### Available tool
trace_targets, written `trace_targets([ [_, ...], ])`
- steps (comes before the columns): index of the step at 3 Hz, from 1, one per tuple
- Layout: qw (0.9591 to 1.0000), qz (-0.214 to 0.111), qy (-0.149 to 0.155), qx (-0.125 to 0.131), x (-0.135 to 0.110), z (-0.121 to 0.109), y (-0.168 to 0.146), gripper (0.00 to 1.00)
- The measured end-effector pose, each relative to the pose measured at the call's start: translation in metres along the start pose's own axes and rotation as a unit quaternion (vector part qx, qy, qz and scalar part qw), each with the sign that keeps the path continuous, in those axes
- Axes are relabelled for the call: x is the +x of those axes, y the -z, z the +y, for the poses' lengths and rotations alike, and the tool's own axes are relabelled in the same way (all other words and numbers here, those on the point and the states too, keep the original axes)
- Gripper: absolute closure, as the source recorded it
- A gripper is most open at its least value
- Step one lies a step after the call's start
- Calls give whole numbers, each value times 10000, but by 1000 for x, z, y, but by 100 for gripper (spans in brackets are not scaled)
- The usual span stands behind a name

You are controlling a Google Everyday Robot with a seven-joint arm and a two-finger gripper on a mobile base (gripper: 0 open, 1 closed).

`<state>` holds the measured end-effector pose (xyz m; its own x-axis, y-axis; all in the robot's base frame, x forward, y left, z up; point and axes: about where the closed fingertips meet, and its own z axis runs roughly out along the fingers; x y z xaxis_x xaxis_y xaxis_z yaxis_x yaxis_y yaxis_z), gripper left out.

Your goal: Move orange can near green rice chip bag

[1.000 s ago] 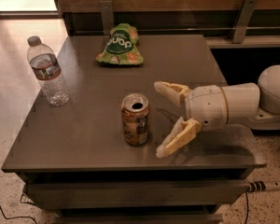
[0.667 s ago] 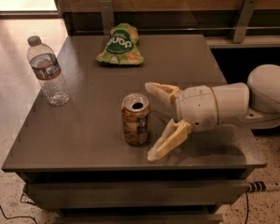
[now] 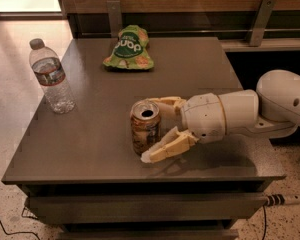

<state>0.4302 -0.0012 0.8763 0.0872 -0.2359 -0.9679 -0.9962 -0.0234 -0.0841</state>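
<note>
The orange can stands upright on the dark grey table, near its front edge. My gripper reaches in from the right at can height. It is open, with one tan finger behind the can and the other finger in front of it, so the can sits between the fingertips. The green rice chip bag stands upright at the back of the table, well behind the can.
A clear plastic water bottle stands upright near the table's left edge. A wooden wall panel with metal brackets runs behind the table. The white arm crosses the table's right edge. A cable lies on the floor at lower right.
My gripper has moved left toward the can. Its fingers, which were to the right of the can, now stand on either side of it. The can, bag and bottle have not moved.
</note>
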Motion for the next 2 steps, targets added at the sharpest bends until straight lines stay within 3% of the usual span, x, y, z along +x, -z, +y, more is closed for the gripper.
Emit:
trace_targets([
  [2,10000,5,21,-35,-2,1,-3,70],
])
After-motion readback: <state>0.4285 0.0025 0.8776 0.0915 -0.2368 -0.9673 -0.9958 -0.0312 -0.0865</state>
